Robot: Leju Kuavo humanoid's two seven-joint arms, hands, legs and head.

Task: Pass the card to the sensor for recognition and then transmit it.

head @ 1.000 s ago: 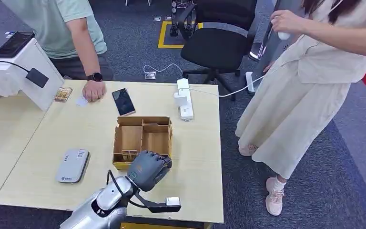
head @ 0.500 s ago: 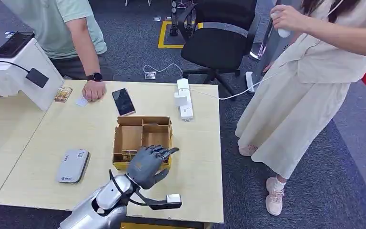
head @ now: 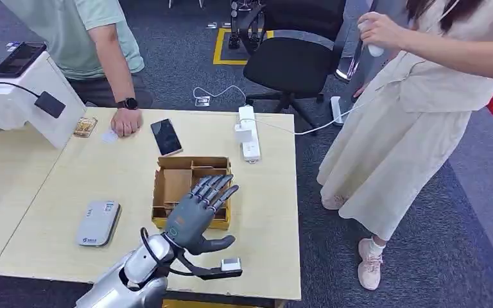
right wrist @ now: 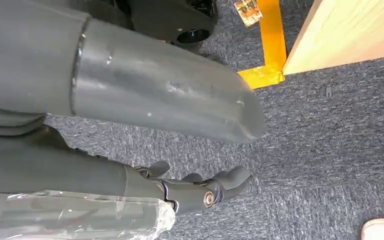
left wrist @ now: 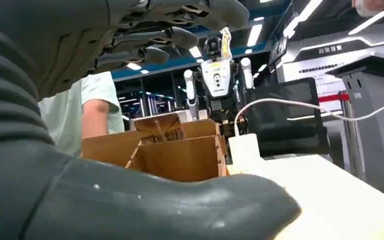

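Reaching over the cardboard box point(head: 192, 188), my left hand point(head: 197, 215) has its fingers point(head: 215, 189) spread and empty. I judge the card already let go in the box; next comes staying open above it. My right hand point(right wrist: 200, 190) hangs by the floor, fingers extended, holding nothing.

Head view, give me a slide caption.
Left hand open above the cardboard box, grey sensor beside it.

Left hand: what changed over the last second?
The left hand opened over the cardboard box: its fingers went from curled to straight and spread, thumb out, holding nothing. The box, card reader and phone stayed put.
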